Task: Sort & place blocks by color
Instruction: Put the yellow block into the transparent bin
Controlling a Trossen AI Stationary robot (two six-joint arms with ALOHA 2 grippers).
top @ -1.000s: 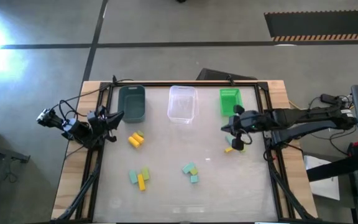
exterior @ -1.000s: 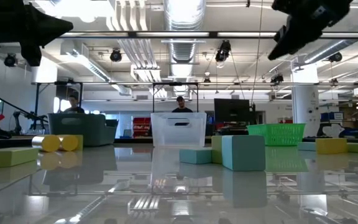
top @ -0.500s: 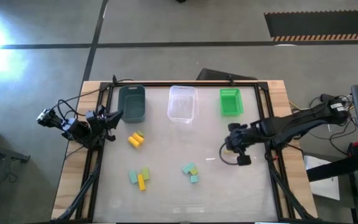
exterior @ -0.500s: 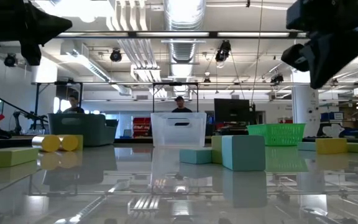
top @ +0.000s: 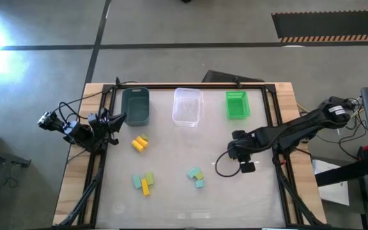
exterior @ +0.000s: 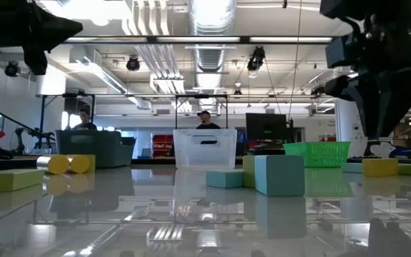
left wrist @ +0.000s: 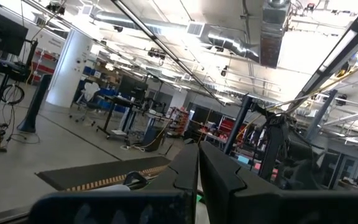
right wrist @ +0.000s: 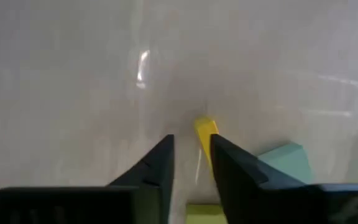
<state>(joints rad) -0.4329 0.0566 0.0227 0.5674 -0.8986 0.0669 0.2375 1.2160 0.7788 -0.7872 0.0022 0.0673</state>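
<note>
High view: right gripper (top: 237,152) over table's right side, above blocks hidden beneath it; left gripper (top: 110,121) parked at left edge beside dark teal bin (top: 135,105).
Left wrist view: fingers pressed together, clenched empty.
Right wrist view: fingers slightly parted, yellow block (right wrist: 206,132) below, teal block (right wrist: 284,158) beside; not yet grasped.

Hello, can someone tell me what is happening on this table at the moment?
A two-armed robot is sorting small coloured blocks into bins. The right gripper is low over the table's right side, its fingers slightly apart above a yellow block, with a teal block beside it. The left gripper waits shut near the dark teal bin. The clear bin and green bin stand at the back. Three loose clusters of blocks lie mid-table.
</note>
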